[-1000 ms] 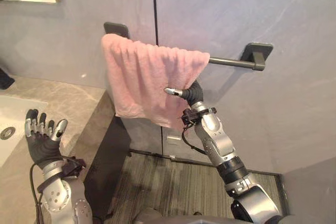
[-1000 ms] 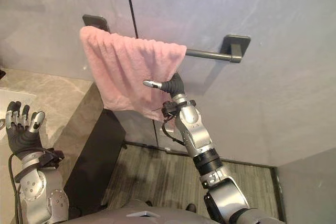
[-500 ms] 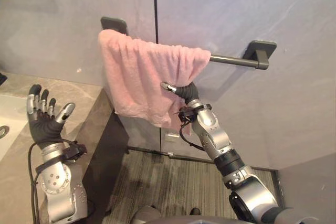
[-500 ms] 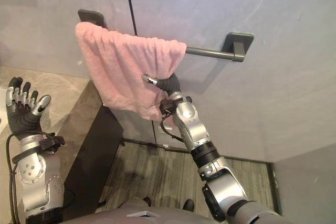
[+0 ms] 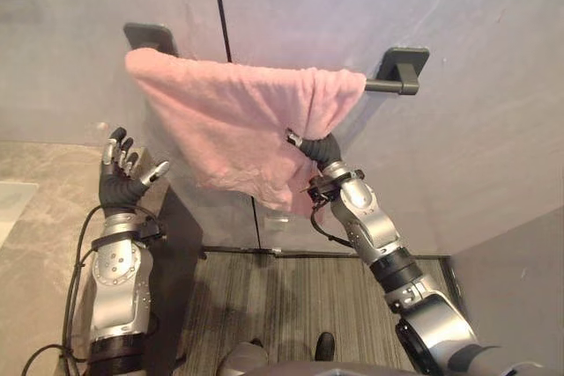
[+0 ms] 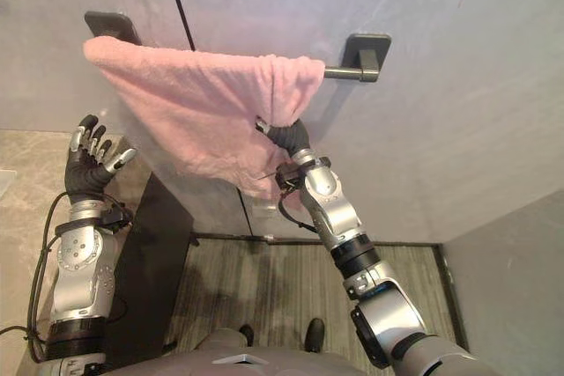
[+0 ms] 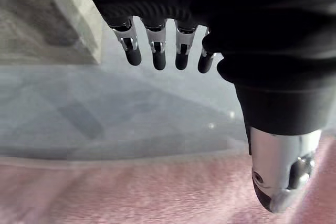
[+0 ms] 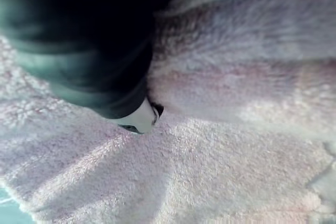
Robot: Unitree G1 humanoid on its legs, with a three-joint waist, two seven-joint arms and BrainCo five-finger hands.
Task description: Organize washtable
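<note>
A pink towel (image 5: 238, 129) is hanging bunched over the dark towel bar (image 5: 388, 86) on the grey wall, covering most of the bar's length. The robot's right hand (image 5: 313, 147) is resting against the cloth at the towel's 4 o'clock, its fingers buried in the folds, so whether they are gripping cannot be told. The left hand (image 5: 122, 180) is hovering at the towel's 8 o'clock above the marble counter (image 5: 35, 217), fingers straight and apart, holding nothing.

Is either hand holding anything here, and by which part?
The left hand is open and holds nothing. The right hand is partly buried in the pink towel, at its bunched right part under the rail; whether it grips cannot be told.
</note>
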